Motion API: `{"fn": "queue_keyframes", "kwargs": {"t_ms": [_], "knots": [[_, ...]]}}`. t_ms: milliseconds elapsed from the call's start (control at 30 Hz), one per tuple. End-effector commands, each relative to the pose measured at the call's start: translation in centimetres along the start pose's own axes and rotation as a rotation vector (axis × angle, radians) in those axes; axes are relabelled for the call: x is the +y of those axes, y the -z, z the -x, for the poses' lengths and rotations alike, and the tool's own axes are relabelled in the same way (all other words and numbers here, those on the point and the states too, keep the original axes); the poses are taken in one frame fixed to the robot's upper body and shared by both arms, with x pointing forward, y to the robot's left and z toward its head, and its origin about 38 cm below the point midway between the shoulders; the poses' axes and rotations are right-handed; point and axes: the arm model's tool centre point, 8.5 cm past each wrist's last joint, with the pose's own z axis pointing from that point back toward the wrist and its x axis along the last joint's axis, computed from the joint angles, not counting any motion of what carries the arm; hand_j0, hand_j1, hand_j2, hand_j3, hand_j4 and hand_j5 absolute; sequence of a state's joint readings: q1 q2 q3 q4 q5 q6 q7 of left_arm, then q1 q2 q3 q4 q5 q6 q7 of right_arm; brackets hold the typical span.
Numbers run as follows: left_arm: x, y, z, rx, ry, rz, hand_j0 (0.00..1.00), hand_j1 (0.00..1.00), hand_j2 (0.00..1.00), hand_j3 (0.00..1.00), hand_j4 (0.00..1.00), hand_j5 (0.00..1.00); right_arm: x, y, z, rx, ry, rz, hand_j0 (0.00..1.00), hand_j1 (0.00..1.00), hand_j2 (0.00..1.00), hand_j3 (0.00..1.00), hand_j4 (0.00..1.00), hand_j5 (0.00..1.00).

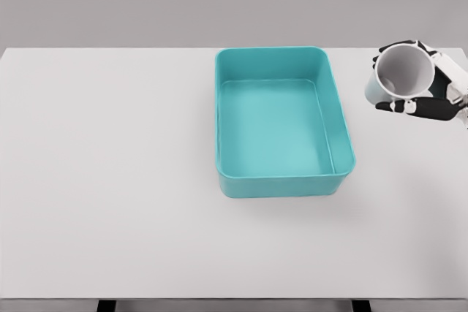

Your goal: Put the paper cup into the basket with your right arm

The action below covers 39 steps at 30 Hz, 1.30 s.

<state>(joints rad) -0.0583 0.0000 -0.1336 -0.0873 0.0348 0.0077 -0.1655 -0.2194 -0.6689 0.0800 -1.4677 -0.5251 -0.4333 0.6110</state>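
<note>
White counter (110, 202) is filling the lower frame, bare near the viewer. Farther back, right of centre, a teal basket (344, 158) is sitting empty. Beyond it, at the upper right edge, the right hand (428, 85) is wrapping its dark fingers (409, 107) around a paper cup (398, 74), mouth tipping toward the camera. Light and thin-walled, it probably crushes easily; a gentle grip around the sides suits it.
</note>
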Motion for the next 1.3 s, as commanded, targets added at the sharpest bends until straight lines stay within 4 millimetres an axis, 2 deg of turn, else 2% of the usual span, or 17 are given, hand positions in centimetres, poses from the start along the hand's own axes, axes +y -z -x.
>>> {"fn": "queue_keyframes", "kwargs": {"t_ms": [0, 233, 367, 533, 600, 767, 867, 1267], "knots": [[0.0, 0.0, 0.0, 0.000, -0.001, 0.000, 1.00, 1.00, 1.00, 1.00, 1.00, 1.00, 0.9, 0.7, -0.3, -0.012, -0.019, -0.022, 0.56, 0.56, 0.56, 0.56, 0.56, 0.56], [0.0, 0.0, 0.0, 0.000, -0.001, 0.000, 1.00, 1.00, 1.00, 1.00, 1.00, 1.00, 1.5, 2.1, -0.7, -0.006, -0.063, -0.050, 0.56, 0.56, 0.56, 0.56, 0.56, 0.56], [0.0, 0.0, 0.0, 0.000, -0.001, 0.000, 1.00, 1.00, 1.00, 1.00, 1.00, 1.00, 2.0, 3.3, -1.9, -0.013, -0.113, -0.082, 0.56, 0.56, 0.56, 0.56, 0.56, 0.56], [0.0, 0.0, 0.0, 0.000, -0.001, 0.000, 1.00, 1.00, 1.00, 1.00, 1.00, 1.00, 2.5, 3.6, -1.7, 0.011, -0.144, -0.102, 0.56, 0.56, 0.56, 0.56, 0.56, 0.56], [0.0, 0.0, 0.0, 0.000, -0.001, 0.000, 1.00, 1.00, 1.00, 1.00, 1.00, 1.00, 2.7, 4.3, -2.6, -0.002, -0.183, -0.119, 0.56, 0.56, 0.56, 0.56, 0.56, 0.56], [0.0, 0.0, 0.0, 0.000, -0.001, 0.000, 1.00, 1.00, 1.00, 1.00, 1.00, 1.00, 3.0, 5.5, -2.7, 0.008, -0.208, -0.125, 0.56, 0.56, 0.56, 0.56, 0.56, 0.56], [0.0, 0.0, 0.0, 0.000, -0.001, 0.000, 1.00, 1.00, 1.00, 1.00, 1.00, 1.00, 3.6, 6.9, -2.8, 0.026, -0.239, -0.169, 0.56, 0.56, 0.56, 0.56, 0.56, 0.56], [0.0, 0.0, 0.0, 0.000, -0.001, 0.000, 1.00, 1.00, 1.00, 1.00, 1.00, 1.00, 4.8, 9.8, -2.6, 0.111, -0.326, -0.262, 0.56, 0.56, 0.56, 0.56, 0.56, 0.56]]}}
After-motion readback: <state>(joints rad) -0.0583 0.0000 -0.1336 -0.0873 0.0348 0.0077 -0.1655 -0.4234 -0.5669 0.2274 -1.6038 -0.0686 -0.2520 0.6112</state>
